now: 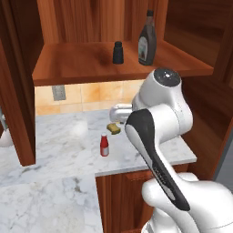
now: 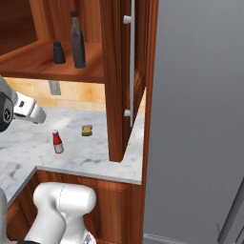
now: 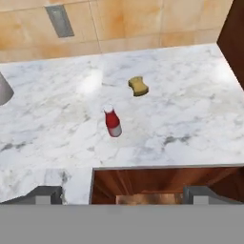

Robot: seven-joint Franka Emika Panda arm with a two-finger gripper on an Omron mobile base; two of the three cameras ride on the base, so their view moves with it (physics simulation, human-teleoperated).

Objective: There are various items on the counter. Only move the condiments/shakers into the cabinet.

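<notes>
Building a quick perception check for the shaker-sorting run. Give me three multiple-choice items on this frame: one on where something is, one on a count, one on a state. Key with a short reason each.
1. Where does the red bottle stand?
A. on the cabinet shelf
B. on the counter
C. in the gripper

2. How many items stand on the cabinet shelf?
A. none
B. two
C. four

3. How is the gripper?
A. open and empty
B. shut on the sponge
C. shut on the red bottle

Key:
1 B: it stands upright on the marble counter, in front of the sponge.
2 B: the brown sauce bottle and the black shaker are up there.
3 A: in the hand view the fingertips sit wide apart with nothing between them.
</notes>
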